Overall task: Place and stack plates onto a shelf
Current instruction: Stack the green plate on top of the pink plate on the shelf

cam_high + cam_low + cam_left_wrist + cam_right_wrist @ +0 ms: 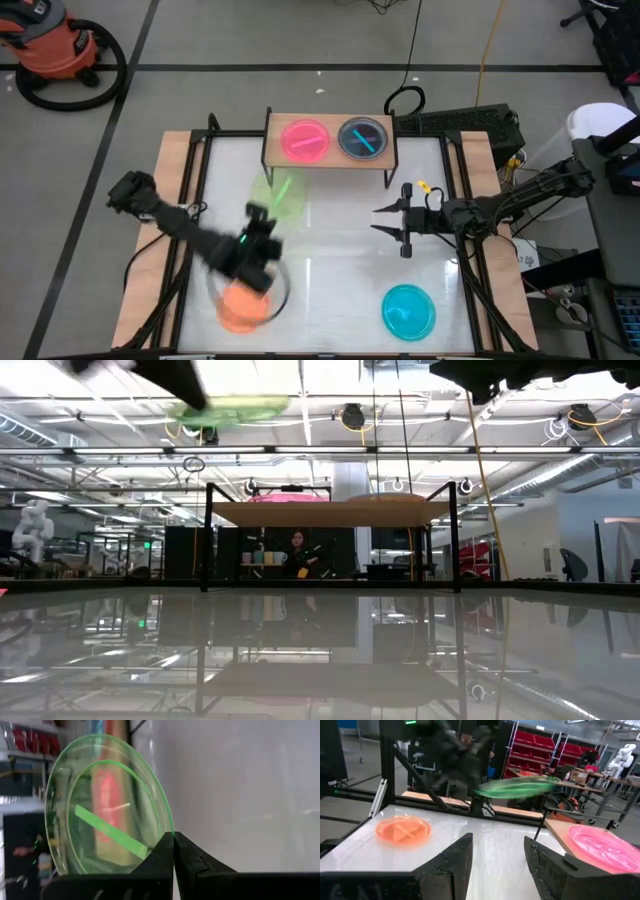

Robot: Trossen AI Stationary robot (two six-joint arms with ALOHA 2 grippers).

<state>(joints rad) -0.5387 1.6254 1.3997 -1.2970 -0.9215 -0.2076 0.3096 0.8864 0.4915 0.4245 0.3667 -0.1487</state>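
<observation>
My left gripper (pixel 265 215) is shut on a green plate (pixel 281 194) and holds it in the air, between the shelf (pixel 330 160) and the table's near-left part; the low view shows the green plate (pixel 228 407) high above the shelf's wooden board (pixel 330 512). On the shelf lie a pink plate (pixel 304 140) and a blue plate (pixel 362 138). An orange plate (pixel 244 303) rests flat on the table under my left arm, and another blue plate (pixel 408 310) lies near the table's near-right. My right gripper (pixel 390 225) hovers open at the table's right. My left gripper (pixel 173 836) pinches the green plate's rim (pixel 167 827) between its two shut fingers, at the plate's edge nearest the arm. The fingers come at it from the table's near-left side. The plate is lifted clear and lies roughly level in the low view.
The table's white top (pixel 330 250) lies bare between the two grippers. Raised wooden strips (pixel 175 200) run along the table's left and right sides. The shelf stands on thin black legs (pixel 208 540) at the far edge. A person (pixel 298 550) sits in the room behind.
</observation>
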